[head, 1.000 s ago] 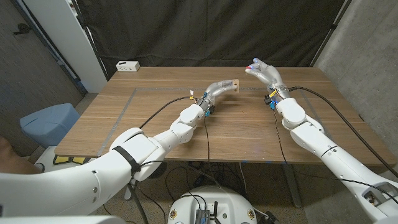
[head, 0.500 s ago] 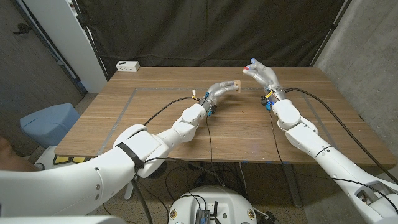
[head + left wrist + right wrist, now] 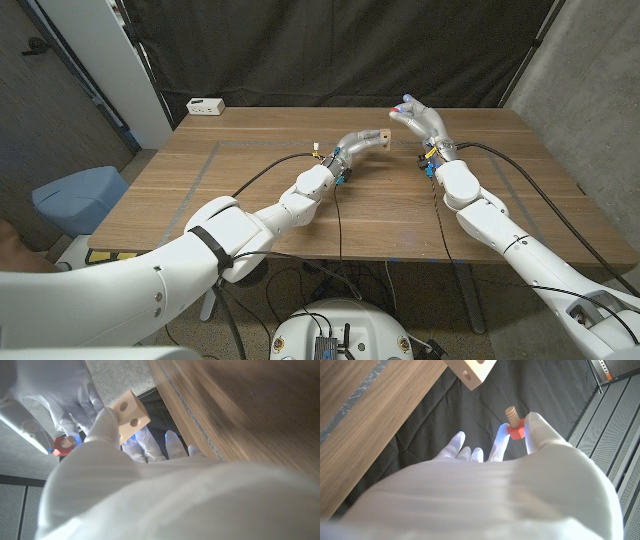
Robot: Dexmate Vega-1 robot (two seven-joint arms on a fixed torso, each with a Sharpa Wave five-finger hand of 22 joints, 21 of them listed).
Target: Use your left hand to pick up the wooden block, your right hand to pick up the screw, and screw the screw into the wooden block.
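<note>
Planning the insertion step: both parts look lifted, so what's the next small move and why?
Probably ease the right hand toward the wooden block and line the screw up with one of the block's holes. The left hand holds the block off the table, the right hand pinches the screw by its red head with the thread free, and a gap separates thread tip and block.

From my head camera the light is even and soft, with the table [image 3: 260,190] evenly lit, a dark curtain [image 3: 330,50] behind it and only faint shadows under my arms. Straight lines bow slightly toward the picture's edges. My left hand [image 3: 150,495] is a blurred, pale mass close to its wrist camera, while the block [image 3: 129,414] beyond my fingers stays sharp. My right hand [image 3: 485,495] is bright and soft close to the lens; the screw [image 3: 514,424] at my fingertips is crisp.
</note>
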